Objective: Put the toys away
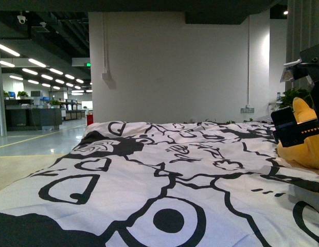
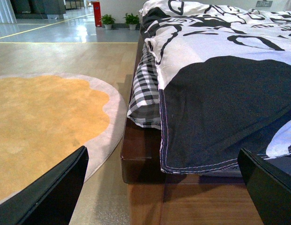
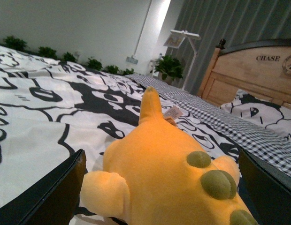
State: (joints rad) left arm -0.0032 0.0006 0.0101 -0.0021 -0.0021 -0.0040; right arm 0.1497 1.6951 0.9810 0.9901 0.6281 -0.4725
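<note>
My right gripper (image 3: 160,157) has its jaws wide apart, and the orange-yellow plush toy (image 3: 155,187) lies between them on the black-and-white bedcover (image 3: 42,112). I cannot tell whether either finger touches it. The toy has olive bumps along its back and a paper tag near its pointed tip. Beyond it stands a wooden headboard (image 3: 244,75). My left gripper (image 2: 162,151) also has its jaws spread, holding nothing, over the corner of the bed frame (image 2: 141,157), beside an orange rug (image 2: 42,122).

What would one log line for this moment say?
left fingers: open, empty, by bed edge | right fingers: open, either side of yellow plush toy | toy: on quilt, not gripped
</note>
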